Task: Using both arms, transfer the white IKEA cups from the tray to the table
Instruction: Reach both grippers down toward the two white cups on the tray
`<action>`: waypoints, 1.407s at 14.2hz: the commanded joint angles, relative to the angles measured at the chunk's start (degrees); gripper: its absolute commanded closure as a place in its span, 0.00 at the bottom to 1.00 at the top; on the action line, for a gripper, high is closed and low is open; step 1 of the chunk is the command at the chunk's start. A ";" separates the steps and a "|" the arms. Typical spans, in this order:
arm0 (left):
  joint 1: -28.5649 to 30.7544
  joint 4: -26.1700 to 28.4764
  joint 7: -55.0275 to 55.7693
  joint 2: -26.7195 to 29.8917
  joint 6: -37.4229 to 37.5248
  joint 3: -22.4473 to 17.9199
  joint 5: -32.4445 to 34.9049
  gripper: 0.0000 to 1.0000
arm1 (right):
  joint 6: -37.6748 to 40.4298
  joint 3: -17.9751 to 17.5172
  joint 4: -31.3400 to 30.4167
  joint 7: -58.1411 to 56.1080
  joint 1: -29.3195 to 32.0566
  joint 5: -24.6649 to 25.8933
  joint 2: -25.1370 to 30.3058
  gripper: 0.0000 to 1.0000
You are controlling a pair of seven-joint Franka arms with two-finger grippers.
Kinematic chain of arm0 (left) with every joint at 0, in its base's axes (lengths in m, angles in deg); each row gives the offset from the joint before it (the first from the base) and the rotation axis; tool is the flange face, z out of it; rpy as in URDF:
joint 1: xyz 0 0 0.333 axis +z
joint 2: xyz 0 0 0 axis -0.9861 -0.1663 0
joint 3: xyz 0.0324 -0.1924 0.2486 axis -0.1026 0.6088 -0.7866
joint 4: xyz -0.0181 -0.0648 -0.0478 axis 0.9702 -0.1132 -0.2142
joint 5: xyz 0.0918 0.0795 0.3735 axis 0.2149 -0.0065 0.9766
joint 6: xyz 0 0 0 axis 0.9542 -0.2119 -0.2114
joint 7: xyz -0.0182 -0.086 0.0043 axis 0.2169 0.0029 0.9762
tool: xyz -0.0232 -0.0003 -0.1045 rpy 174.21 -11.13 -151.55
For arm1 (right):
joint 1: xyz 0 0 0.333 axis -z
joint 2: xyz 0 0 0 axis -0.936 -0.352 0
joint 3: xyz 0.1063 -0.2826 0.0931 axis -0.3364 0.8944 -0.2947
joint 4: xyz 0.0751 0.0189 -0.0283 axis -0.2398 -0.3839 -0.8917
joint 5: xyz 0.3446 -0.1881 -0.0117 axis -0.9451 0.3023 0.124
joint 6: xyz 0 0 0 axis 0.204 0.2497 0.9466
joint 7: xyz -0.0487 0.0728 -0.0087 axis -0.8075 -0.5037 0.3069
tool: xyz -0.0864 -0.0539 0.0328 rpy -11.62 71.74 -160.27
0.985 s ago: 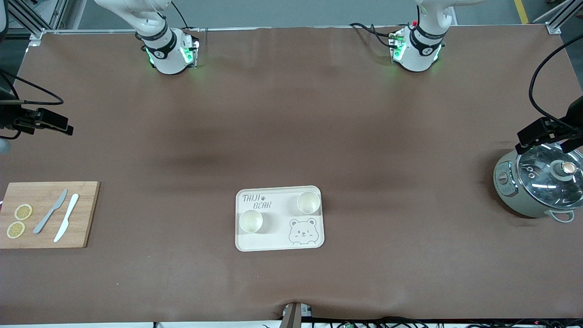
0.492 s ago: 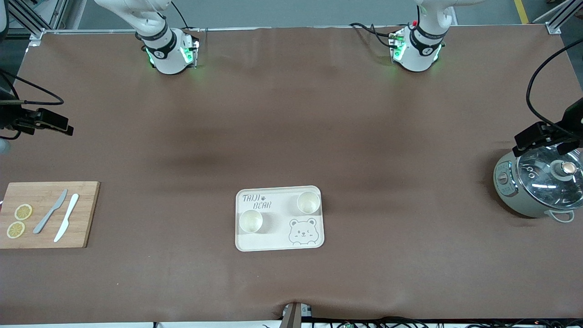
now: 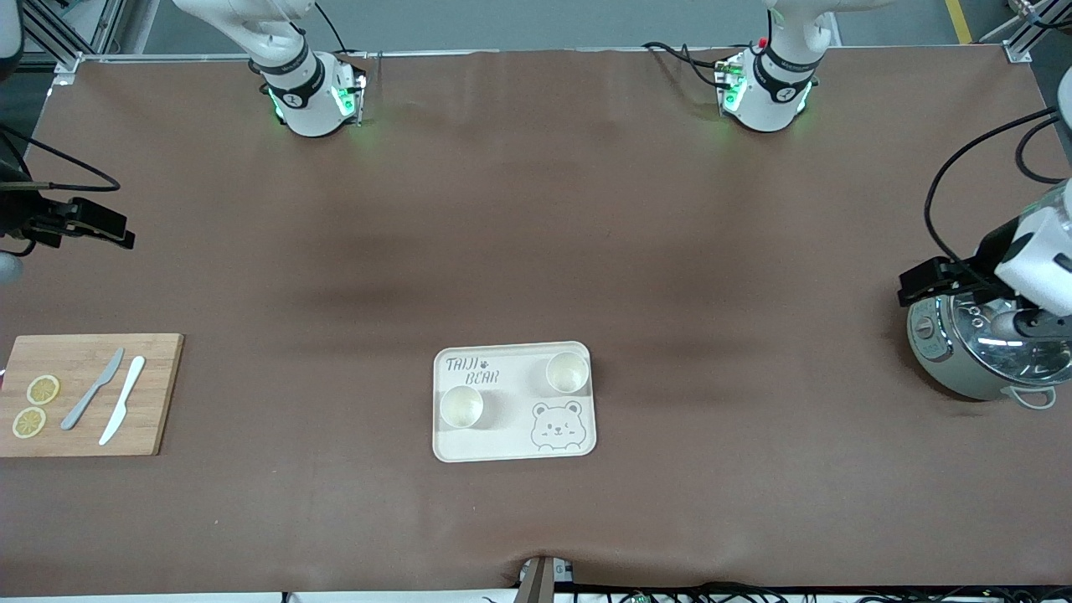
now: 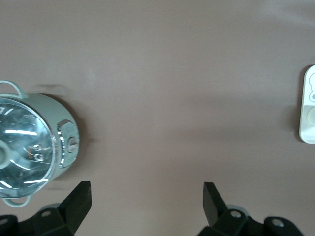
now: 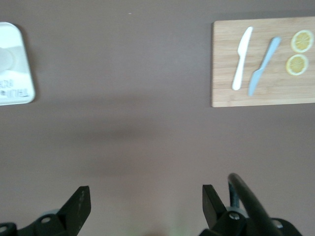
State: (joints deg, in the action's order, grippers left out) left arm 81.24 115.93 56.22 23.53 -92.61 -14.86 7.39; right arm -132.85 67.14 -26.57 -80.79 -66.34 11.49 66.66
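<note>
Two white IKEA cups stand upright on the cream bear tray (image 3: 502,448): one (image 3: 461,406) toward the right arm's end, the other (image 3: 567,373) toward the left arm's end and farther from the front camera. My left gripper (image 3: 930,280) is open and empty, over the table at the edge of the pot. In the left wrist view its gripper (image 4: 146,196) shows spread jaws over bare cloth. My right gripper (image 3: 105,228) is open and empty over the table near the right arm's end; its wrist view (image 5: 146,199) shows the same.
A grey-green pot with a glass lid (image 3: 984,347) stands at the left arm's end. A wooden cutting board (image 3: 88,427) with two knives and two lemon slices lies at the right arm's end. The tray's edge shows in both wrist views (image 4: 307,132) (image 5: 17,93).
My left gripper has come down a little at the edge of the pot, and more of its white wrist shows. The right arm, cups and tray have not moved.
</note>
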 commanded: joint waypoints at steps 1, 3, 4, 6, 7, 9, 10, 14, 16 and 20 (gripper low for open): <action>-2.39 -0.21 5.43 -1.66 -2.11 0.27 1.33 0.00 | 0.17 0.02 0.02 -0.06 -2.61 4.46 0.67 0.00; -4.14 -0.21 9.47 -3.67 -4.13 0.27 1.24 0.00 | -0.27 0.02 -0.07 -0.06 -2.09 3.85 0.67 0.00; -5.02 -0.30 11.84 -4.64 -5.01 0.27 1.24 0.00 | -0.27 0.20 -0.07 -0.06 -1.91 3.59 0.67 0.00; -6.78 -0.38 16.76 -7.01 -7.64 0.27 1.07 0.00 | 0.52 0.37 0.02 0.03 -1.47 0.18 0.76 0.00; -7.49 -0.47 19.31 -8.42 -8.96 0.27 0.81 0.00 | 0.70 0.29 0.02 -0.15 -1.38 0.07 0.84 0.00; -9.59 -0.73 23.89 -10.97 -11.94 0.27 0.10 0.00 | -0.17 0.11 -0.07 0.03 -1.56 -0.54 0.76 0.00; -10.39 -0.65 26.08 -12.20 -14.14 0.27 0.01 0.00 | -0.88 0.11 -0.07 0.11 -1.47 -1.24 0.67 0.00; -14.07 -0.82 32.68 -16.94 -21.17 0.27 0.10 0.00 | -3.07 0.29 -1.21 0.73 -0.50 -7.66 0.14 0.00; -15.66 -1.00 35.76 -19.06 -24.34 0.27 0.19 0.00 | -4.04 0.02 -0.77 0.99 -1.29 -8.10 0.23 0.00; -19.00 -1.96 43.31 -23.89 -32.08 0.00 0.27 0.00 | -8.61 0.02 -0.33 12.64 -8.47 -8.64 -3.62 0.00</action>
State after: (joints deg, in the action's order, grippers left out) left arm 63.80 115.98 96.22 2.05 -122.44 -14.49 7.38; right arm -139.46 67.20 -27.32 -75.30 -70.17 2.98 65.72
